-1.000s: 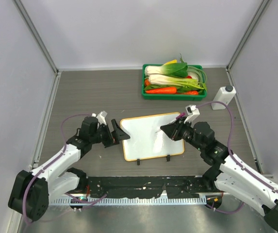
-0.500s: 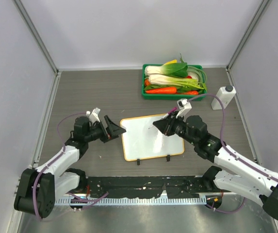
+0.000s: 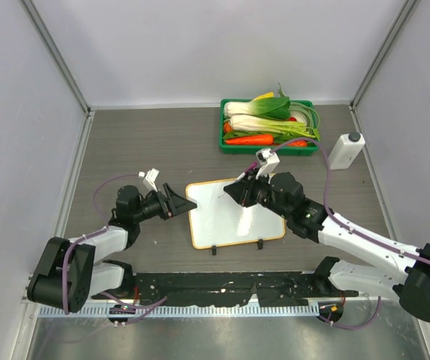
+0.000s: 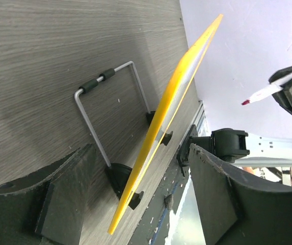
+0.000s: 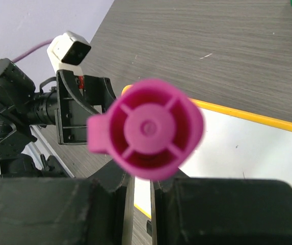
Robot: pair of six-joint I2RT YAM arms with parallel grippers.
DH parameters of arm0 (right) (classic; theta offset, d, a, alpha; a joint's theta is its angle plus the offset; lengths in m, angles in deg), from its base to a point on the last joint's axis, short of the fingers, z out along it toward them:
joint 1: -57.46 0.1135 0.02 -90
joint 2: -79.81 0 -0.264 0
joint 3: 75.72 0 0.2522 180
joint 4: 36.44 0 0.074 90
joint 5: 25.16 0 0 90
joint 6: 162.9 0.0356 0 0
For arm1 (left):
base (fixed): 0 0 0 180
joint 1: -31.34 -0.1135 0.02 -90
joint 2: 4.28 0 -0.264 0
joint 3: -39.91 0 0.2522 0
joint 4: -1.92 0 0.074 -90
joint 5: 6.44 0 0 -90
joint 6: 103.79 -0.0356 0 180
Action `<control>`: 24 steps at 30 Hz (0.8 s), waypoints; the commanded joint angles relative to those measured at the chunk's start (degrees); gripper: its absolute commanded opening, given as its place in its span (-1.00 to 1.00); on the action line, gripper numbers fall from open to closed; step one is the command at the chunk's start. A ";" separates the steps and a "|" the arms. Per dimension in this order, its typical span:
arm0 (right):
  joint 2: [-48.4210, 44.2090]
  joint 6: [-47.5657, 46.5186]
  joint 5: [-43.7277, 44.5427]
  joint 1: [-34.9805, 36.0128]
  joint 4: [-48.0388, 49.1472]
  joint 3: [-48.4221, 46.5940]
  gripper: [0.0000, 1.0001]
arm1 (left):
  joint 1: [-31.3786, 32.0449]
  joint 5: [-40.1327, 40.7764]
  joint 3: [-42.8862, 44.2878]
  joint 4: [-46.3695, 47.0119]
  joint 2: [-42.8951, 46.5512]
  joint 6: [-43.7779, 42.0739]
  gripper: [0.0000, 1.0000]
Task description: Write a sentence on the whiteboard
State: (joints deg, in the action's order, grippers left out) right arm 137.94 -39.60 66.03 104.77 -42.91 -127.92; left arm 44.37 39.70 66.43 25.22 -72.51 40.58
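The blank whiteboard (image 3: 233,217) stood on the surface (image 3: 139,142). The left hand (image 3: 177,199), spread apart, straddled its left edge; the right hand (image 3: 231,190), clamped on a marker (image 5: 147,128), hovered over its upper middle. Writing had not begun: next, likely brace that edge, then lower the tip.

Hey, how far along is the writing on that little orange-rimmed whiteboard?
Done: the right gripper is clamped on the pink plastic marker, its bare tip showing. In hand: the open left gripper straddles the left edge of the small white orange-rimmed whiteboard, marker poised above it. Left: all the writing; no strokes show on the board.
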 commanded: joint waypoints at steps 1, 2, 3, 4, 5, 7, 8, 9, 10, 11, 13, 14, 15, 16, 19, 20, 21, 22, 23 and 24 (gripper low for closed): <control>1.99 -1.13 1.09 1.29 3.61 -4.01 -0.97 | -0.12 -3.86 -0.10 10.65 -2.34 -2.60 0.51; 2.34 -1.31 1.18 1.73 3.70 -4.10 -0.97 | -0.12 -4.56 -0.18 11.19 -3.05 -3.12 0.47; 2.43 -1.22 1.62 1.65 3.78 -4.36 -0.97 | -0.03 -5.18 -0.10 11.80 -3.92 -3.74 0.44; 2.69 -1.31 1.71 1.73 3.96 -4.37 -0.97 | -0.20 -5.97 0.08 12.24 -4.71 -3.83 0.38; 2.69 -1.39 1.71 1.73 4.05 -4.72 -0.97 | -0.12 -7.02 0.34 13.29 -5.68 -3.48 0.33; 3.13 -1.48 1.71 1.91 3.96 -5.07 -0.97 | 0.23 -7.91 0.25 17.33 -7.79 -1.38 0.27; 3.22 -1.57 1.71 2.00 3.87 -5.16 -0.97 | 0.23 -8.26 0.34 18.56 -8.76 -0.59 0.26; 3.13 -1.66 1.80 2.26 4.22 -5.25 -0.98 | 0.23 -8.44 0.43 19.97 -9.72 -0.06 0.26; 3.22 -1.48 1.88 2.26 4.57 -5.07 -0.97 | 0.23 -8.61 0.52 20.94 -10.78 0.38 0.23; 3.22 -1.40 1.71 2.26 5.01 -4.81 -0.97 | 0.23 -9.05 0.78 21.65 -11.74 0.73 0.20; 3.39 -1.39 1.62 2.43 5.54 -4.72 -0.96 | 0.23 -9.76 0.69 24.19 -13.42 1.96 0.16; 3.39 -1.31 1.80 2.52 5.63 -4.72 -0.97 | 0.23 -10.02 0.87 24.81 -13.86 2.40 0.14; 3.48 -1.39 1.71 2.61 5.54 -4.81 -0.97 | 0.23 -10.28 0.87 25.43 -14.56 2.76 0.11; 3.48 -1.48 1.71 2.70 5.46 -5.07 -0.97 | 0.23 -10.37 0.96 25.87 -14.91 2.85 0.10; 3.13 -2.27 1.88 2.70 4.32 -5.51 -0.97 | 0.23 -10.37 1.31 26.13 -15.45 3.20 0.06; 2.96 -2.27 2.15 2.79 4.23 -5.42 -0.97 | 0.32 -10.37 1.31 26.13 -15.45 3.20 0.05; 2.43 -2.45 2.50 2.79 4.22 -5.16 -0.97 | 0.32 -10.11 1.31 26.05 -15.27 3.20 0.04; 2.25 -2.45 3.02 2.88 4.22 -4.81 -0.97 | 0.23 -10.11 1.31 26.05 -15.27 3.11 0.02; 1.90 -2.62 3.03 2.79 4.05 -4.72 -0.97 | 0.23 -10.02 1.31 25.79 -15.27 2.94 0.01; 1.64 -2.63 3.29 2.88 3.87 -4.54 -0.97 | 0.23 -10.11 1.40 25.52 -15.18 2.85 0.00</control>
State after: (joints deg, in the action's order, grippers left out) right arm 140.96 -40.78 67.15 107.24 -40.85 -130.43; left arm 44.46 30.81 66.49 46.77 -87.92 43.35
